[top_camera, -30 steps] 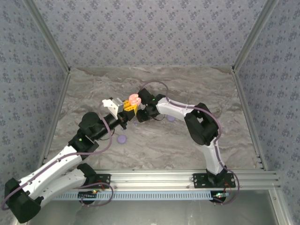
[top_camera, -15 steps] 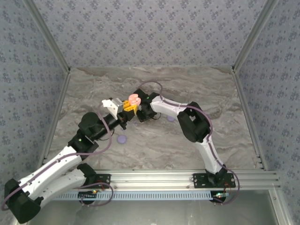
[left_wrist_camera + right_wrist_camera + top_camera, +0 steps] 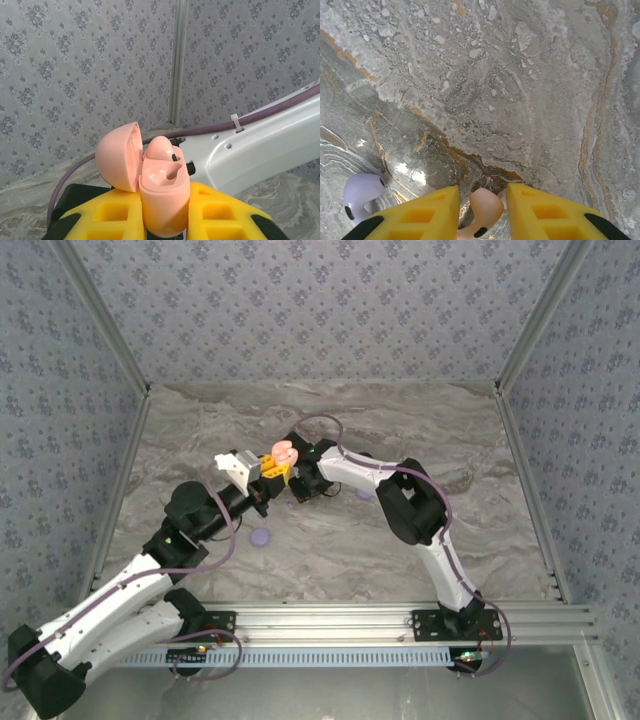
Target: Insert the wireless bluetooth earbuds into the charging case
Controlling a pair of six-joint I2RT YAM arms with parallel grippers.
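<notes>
Clamps the case [image 3: 165, 210] in the left pincer [image 3: 165, 230], with the yellow fingers [image 3: 117, 220] shut against both its flanks. Holds it upright above the counter [image 3: 200, 430], about midway between the side edges and nearer the far edge than the near one. Shows the lid [image 3: 117, 157] swung open to the left in the left wrist view. Carries one seated earbud [image 3: 160, 146], pale pink, in the far socket, beside a bare near socket [image 3: 167, 175].

Sets the right pincer [image 3: 482, 193] low over the counter, just beside the left one, on its right as seen from above. Parts the fingers only narrowly, with a pink earbud [image 3: 485, 206] between them and its dark-tipped stem pointing down the frame. Cannot tell whether squeezed or merely flanked, given a thin gap on its left side and unclear contact on its right.

Beyond, to the left in the right wrist view, has a lavender earbud [image 3: 362, 192] lying on the marble, near the fingers yet apart. Farther out, toward the near edge and beside the left arm [image 3: 130, 590], finds a lavender disc [image 3: 261, 537] flat on the counter. Behind the case in the left wrist view, catches the white right arm [image 3: 260, 150] with a purple cable [image 3: 280, 107] tied along it.
</notes>
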